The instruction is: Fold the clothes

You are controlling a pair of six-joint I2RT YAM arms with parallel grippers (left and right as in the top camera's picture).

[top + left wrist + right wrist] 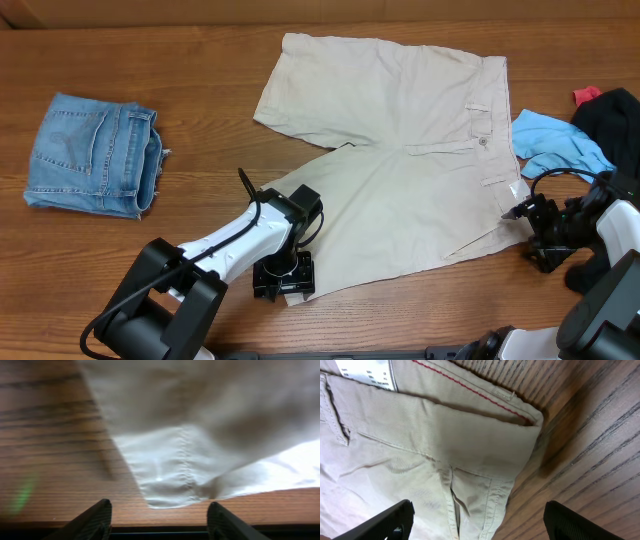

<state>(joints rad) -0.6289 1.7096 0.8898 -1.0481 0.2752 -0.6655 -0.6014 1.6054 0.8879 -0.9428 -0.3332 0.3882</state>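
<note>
The large cream-beige shorts lie flat on the wooden table, waistband to the right, two legs pointing left. My left gripper is open at the hem corner of the near leg; the left wrist view shows that hem just ahead of the open fingers, with bare wood between them. My right gripper is open at the near end of the waistband; the right wrist view shows the waistband corner with red inner stitching between the spread fingers.
Small folded blue denim shorts lie at the left. A light blue cloth, a dark garment and a red item are piled at the right edge. The table's front edge is close below the left gripper.
</note>
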